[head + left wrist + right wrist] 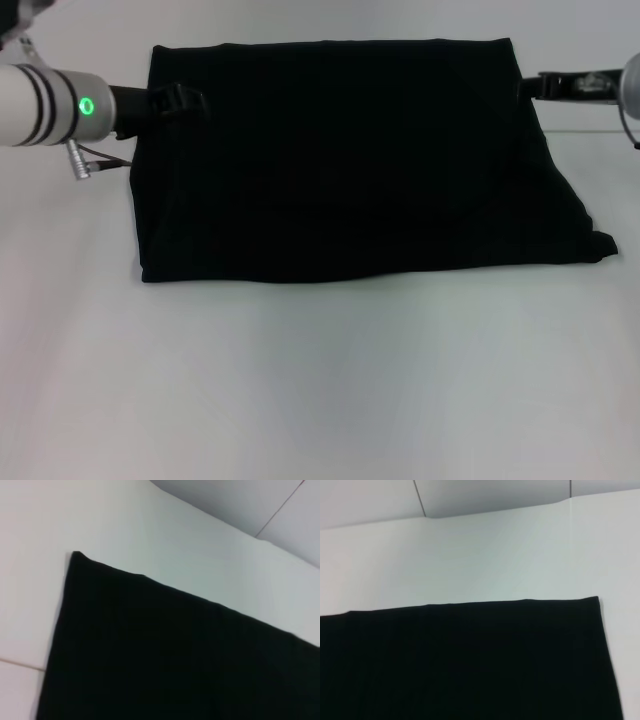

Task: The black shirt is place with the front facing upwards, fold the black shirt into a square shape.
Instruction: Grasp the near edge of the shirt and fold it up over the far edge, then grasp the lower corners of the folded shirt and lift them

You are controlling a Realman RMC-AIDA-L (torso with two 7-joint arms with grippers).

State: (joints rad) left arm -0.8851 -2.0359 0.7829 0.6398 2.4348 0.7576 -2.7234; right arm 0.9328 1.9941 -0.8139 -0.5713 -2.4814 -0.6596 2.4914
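mostly the pictures are filled by a pale, matte white table point(320, 400), smooth and bare toward the robot, with a faint seam line crossing it in the left wrist view. beyond the table's far edge the wrist views show a light grey wall made of panels, with thin dark joints running between them.

on the table lies the black shirt point(350, 170), folded into a broad, roughly rectangular block with no lettering or label showing. its far edge runs straight and crisp; its near edge is slightly wavy, and the near corner on the robot's right splays out to a small point past the rest of the block. the cloth lies flat, with only soft ripples. in both wrist views a far corner of the shirt shows as a clean black angle against the white surface.

the left arm, white with black bands and a green light, reaches toward the shirt's far left corner, and the left gripper point(185, 100) is raised over the shirt's left edge, dark against dark cloth; whether its fingers are spread or closed i cannot tell. the right gripper point(535, 87) is at the shirt's far right corner, just beside the edge, and its opening cannot be made out either.
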